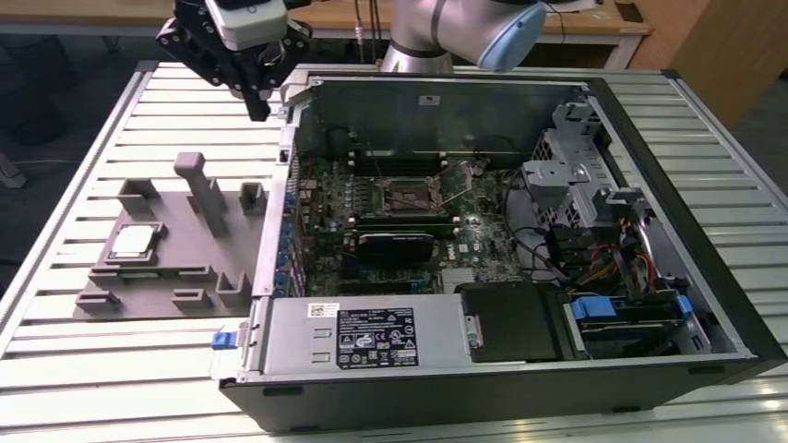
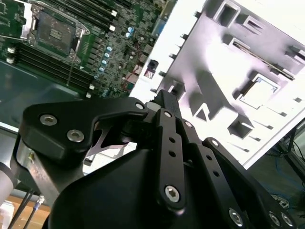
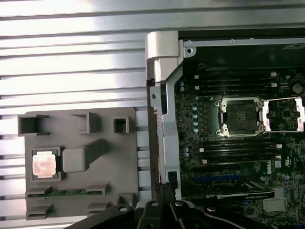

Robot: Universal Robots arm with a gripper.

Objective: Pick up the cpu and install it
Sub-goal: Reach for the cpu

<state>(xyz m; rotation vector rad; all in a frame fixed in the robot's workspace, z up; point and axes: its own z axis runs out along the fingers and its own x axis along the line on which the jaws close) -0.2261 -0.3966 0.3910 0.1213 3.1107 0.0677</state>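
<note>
Black and closed on nothing, the claw (image 1: 258, 109) hangs over the slatted metal tabletop (image 1: 124, 369) beside the open black computer case (image 1: 493, 411). The small flat silvery square cpu (image 1: 133, 242) lies well apart in the grey plastic fixture block (image 1: 197, 268) (light, stiff, fragile, I judge); take its opposite edges.

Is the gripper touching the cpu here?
Apart. In the exterior view the gripper hangs by a corner of the case, while the cpu lies in the fixture, well away.
</note>
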